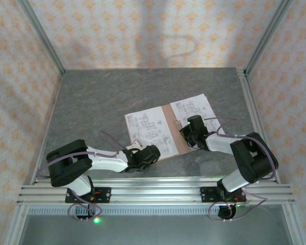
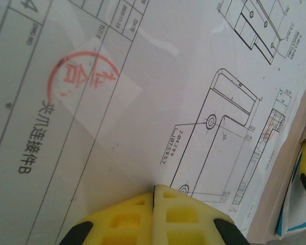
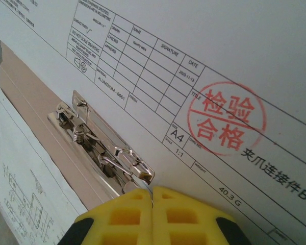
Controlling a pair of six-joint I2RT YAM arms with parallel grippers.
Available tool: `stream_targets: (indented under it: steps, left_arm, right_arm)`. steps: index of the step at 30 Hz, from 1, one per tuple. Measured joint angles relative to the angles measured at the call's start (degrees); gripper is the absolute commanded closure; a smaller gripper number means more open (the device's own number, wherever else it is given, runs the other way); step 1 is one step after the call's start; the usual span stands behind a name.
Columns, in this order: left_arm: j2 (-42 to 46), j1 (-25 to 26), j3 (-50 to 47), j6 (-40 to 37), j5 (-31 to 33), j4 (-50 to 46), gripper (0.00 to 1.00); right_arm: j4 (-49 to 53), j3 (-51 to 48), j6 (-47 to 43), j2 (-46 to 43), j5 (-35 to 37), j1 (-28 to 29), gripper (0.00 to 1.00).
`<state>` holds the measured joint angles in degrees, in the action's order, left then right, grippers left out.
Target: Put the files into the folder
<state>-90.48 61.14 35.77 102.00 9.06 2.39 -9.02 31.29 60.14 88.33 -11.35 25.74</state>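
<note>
Left hand (image 2: 154, 188) and right hand (image 3: 152, 192) closed over the files (image 2: 194, 76).

1. The folder (image 1: 173, 125) is plain pinkish-brown, with no pattern.
2. The files (image 1: 148, 130) lying on the folder are white, printed with black line drawings, ruled tables and black text.
3. A round red stamp (image 3: 227, 118) with red characters marks a sheet on the folder.
4. A teal-blue sheet (image 2: 291, 224) shows as a narrow strip near the folder's edge.
5. The clip (image 3: 99, 145) inside the folder is shiny silver.
6. The left gripper (image 2: 154, 190) and right gripper (image 3: 152, 193), over the folder, are bright yellow with black corners.
7. The table (image 1: 102, 102) under the folder is mottled grey.
8. The walls (image 1: 143, 30) behind the folder are cream with a repeating orange floral motif.
</note>
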Motion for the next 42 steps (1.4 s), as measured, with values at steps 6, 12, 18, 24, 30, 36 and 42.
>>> stream_targets:
  steps: [6, 12, 18, 24, 30, 36, 42]
  left_arm:
    - [0.0, 0.0, -0.2, 0.0, 0.3, 0.2, 1.0]
    - [0.0, 0.0, -0.3, -0.1, 0.4, 0.5, 1.0]
    - [1.7, -0.2, -0.2, -3.2, 0.3, -2.7, 0.94]
    - [7.3, -1.9, 2.2, -9.1, 0.4, -11.8, 0.88]
    - [7.0, -6.0, 3.5, -13.6, -1.9, -11.9, 0.88]
    - [-0.4, -7.6, 8.1, -18.0, -5.5, -12.4, 0.89]
    - [-3.8, -7.6, 11.0, -19.7, -7.3, -12.1, 0.89]
  right_arm:
    - [0.7, 2.2, 0.0, 2.1, 3.2, 1.5, 1.0]
    - [1.9, 3.3, 0.0, 2.8, 7.0, 3.4, 1.0]
    - [1.9, 3.6, 0.0, 3.1, 7.8, 3.7, 1.0]
    - [1.7, 5.0, 0.0, 4.7, 8.8, 3.7, 1.0]
    - [2.2, 5.4, -0.3, 4.7, 8.8, 3.7, 1.0]
    - [6.5, 8.3, -2.4, 5.4, 8.4, 3.7, 0.87]
    - [9.1, 9.5, -3.3, 5.4, 8.1, 3.6, 0.84]
